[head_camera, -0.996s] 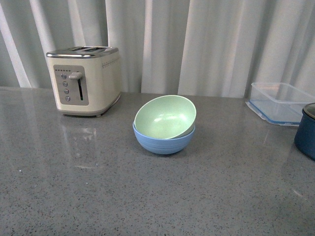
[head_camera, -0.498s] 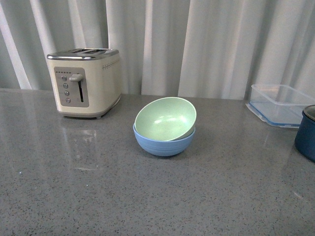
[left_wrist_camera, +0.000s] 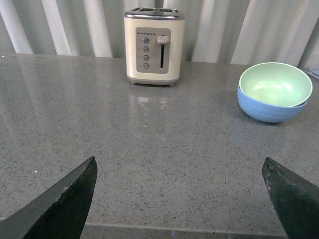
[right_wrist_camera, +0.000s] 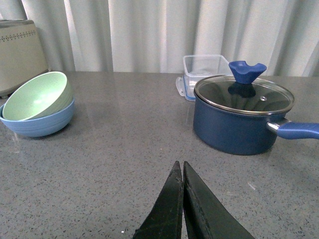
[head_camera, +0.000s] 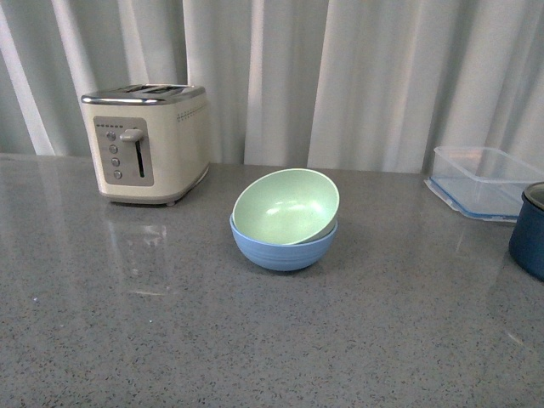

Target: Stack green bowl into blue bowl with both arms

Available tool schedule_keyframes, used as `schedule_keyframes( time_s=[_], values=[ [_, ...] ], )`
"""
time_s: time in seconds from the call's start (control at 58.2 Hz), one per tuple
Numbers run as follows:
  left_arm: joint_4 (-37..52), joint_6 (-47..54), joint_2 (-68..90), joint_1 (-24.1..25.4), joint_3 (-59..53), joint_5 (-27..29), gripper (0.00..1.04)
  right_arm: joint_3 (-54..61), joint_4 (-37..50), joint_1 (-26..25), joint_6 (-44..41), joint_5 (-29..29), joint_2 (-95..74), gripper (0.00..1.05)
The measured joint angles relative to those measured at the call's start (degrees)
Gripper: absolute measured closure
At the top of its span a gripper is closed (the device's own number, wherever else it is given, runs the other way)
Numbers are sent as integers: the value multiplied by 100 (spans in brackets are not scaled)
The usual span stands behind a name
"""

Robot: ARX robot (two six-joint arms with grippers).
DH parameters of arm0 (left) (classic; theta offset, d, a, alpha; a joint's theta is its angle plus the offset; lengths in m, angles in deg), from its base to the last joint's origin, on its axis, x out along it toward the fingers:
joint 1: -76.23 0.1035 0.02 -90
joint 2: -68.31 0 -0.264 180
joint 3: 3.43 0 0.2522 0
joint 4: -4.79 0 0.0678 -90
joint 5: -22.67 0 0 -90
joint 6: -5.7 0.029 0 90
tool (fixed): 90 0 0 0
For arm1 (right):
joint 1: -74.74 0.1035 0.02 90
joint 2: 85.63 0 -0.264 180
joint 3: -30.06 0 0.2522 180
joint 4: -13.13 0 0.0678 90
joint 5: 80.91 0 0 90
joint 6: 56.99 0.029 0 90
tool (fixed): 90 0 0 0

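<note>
Two pincers empty, left pincer point(left_wrist_camera: 179, 199) spread wide, right pincer point(right_wrist_camera: 182, 199) closed, both off the bowls

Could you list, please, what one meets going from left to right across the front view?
Toaster → green bowl sitting tilted in the blue bowl → clear plastic container → dark blue pot at the right edge.

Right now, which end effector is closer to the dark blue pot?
Right. The pot sits just ahead of the shut right end effector. The open left end effector faces the toaster, and the pot is out of its view.
</note>
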Motion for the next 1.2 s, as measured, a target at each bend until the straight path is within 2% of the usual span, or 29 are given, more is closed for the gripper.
schedule_keyframes(
  time_s=[0.549, 0.67, 0.927, 0.961, 1.202],
  values=[
    [0, 0, 0, 0, 0, 0, 7, 0, -876, 0, 0, -2, 883, 104],
    [0, 0, 0, 0, 0, 2, 7, -4, -1847, 0, -2, -17, 1668, 104],
    [0, 0, 0, 0, 0, 0, 7, -4, -1895, 0, -2, -17, 1864, 104],
    [0, 0, 0, 0, 0, 2, 7, -4, -1895, 0, -11, -17, 1864, 102],
    [0, 0, 0, 0, 0, 0, 7, -4, -1895, 0, -9, -17, 1864, 60]
  ],
)
